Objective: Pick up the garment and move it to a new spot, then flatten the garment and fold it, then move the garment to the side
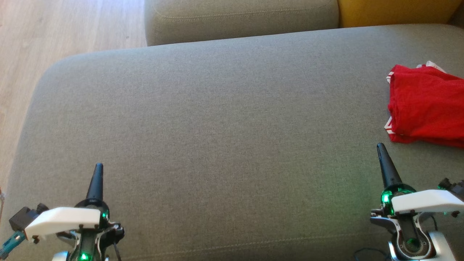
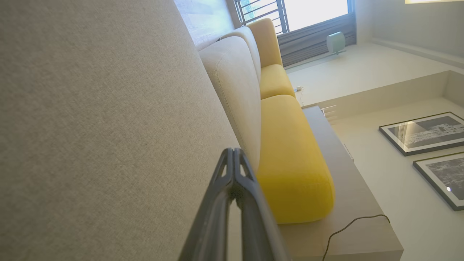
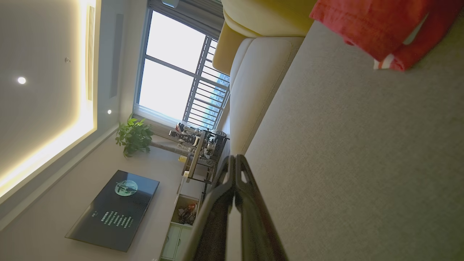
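The garment [image 1: 427, 105] is a red cloth with white trim, lying folded in a compact pile at the right edge of the grey sofa seat [image 1: 224, 127]. In the right wrist view the garment [image 3: 377, 29] sits at the top right. My right gripper [image 1: 380, 146] [image 3: 235, 159] is shut and empty, its tip just below the garment's lower left corner and apart from it. Over the seat's near left part, far from the garment, my left gripper [image 1: 98, 166] [image 2: 233, 152] is also shut with nothing in it.
A grey back cushion [image 1: 239, 18] and a yellow cushion [image 1: 395, 11] stand behind the seat. Wooden floor [image 1: 54, 32] lies to the left. The wrist views show a window [image 3: 174, 79], a dark television [image 3: 112, 210] and framed pictures [image 2: 424, 134] on the wall.
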